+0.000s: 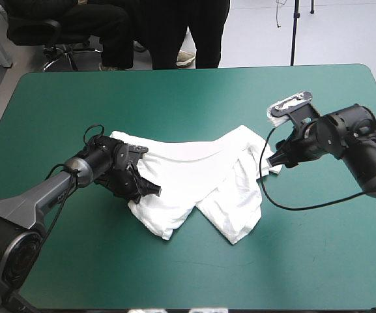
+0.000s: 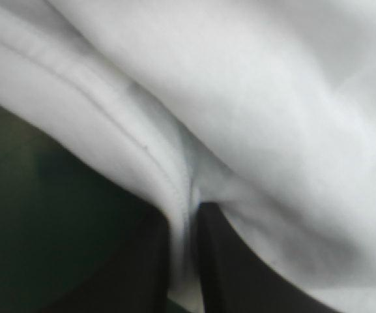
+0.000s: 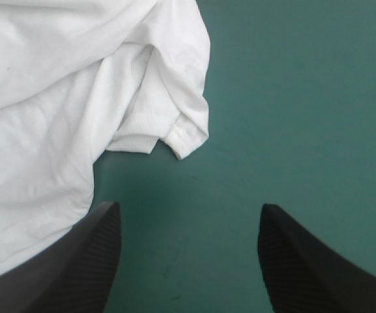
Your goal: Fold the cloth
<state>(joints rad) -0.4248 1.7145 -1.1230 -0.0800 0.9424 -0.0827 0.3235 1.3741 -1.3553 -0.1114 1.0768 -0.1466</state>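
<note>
Two black fingers of the left gripper (image 2: 185, 212) pinch a seamed fold of the white T-shirt (image 1: 194, 173), all but closed with the cloth between them. The right gripper (image 3: 189, 207) stands spread wide and holds nothing, over bare teal-green cover (image 1: 174, 98), with a crumpled corner of the T-shirt just ahead of one finger. The T-shirt lies rumpled between both arms.

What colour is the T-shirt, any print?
The T-shirt is plain white, no print showing; clearest in the high view.
</note>
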